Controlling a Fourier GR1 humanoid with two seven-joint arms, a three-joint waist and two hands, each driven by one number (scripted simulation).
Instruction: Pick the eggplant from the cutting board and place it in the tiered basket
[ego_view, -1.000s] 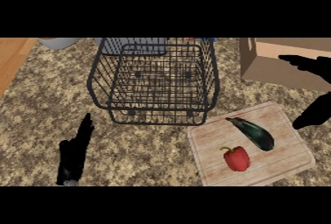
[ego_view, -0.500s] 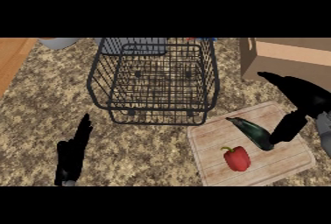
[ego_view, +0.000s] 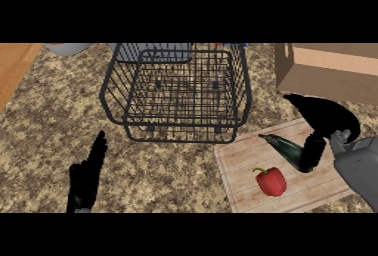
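Our eggplant (ego_view: 286, 149) lies slantwise on the cutting board (ego_view: 244, 165), beside a red pepper (ego_view: 272, 181). Our right robot hand (ego_view: 325, 125) arches over its lower end, thumb touching it, but is not clenched round it yet. We judge it light, stiff and glossy-slick, best taken across its thick middle. Our left robot hand (ego_view: 87, 175) hovers released above the tabletop (ego_view: 52, 125), near the basket (ego_view: 177, 90).
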